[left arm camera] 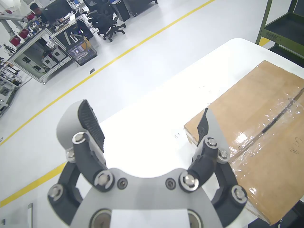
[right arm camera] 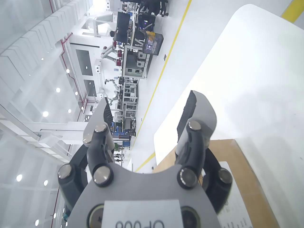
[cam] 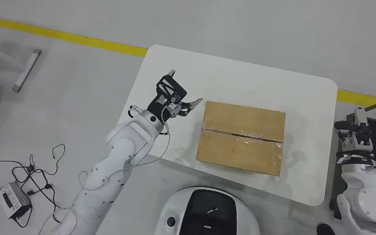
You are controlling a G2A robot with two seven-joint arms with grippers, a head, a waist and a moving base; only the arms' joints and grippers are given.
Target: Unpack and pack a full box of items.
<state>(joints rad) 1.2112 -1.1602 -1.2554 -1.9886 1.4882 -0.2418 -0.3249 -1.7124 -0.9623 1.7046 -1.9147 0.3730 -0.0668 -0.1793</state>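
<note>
A closed cardboard box [cam: 241, 138] lies on the white table [cam: 247, 76], its two top flaps held by clear tape along the middle seam. My left gripper [cam: 184, 88] hovers over the table just left of the box, open, with nothing between its fingers. In the left wrist view the left gripper [left arm camera: 144, 112] has one fingertip [left arm camera: 204, 124] near the corner of the box [left arm camera: 256, 129]. My right arm [cam: 355, 170] is off the table's right edge. The right gripper [right arm camera: 148, 110] is open and holds nothing, with the box [right arm camera: 237, 167] and its white label off to its left.
A green shelf rack [left arm camera: 282, 20] stands beyond the table's right end. A yellow floor line [cam: 76, 38] runs behind the table, and cables [cam: 35, 176] lie on the floor at the left. Bare table surface surrounds the box.
</note>
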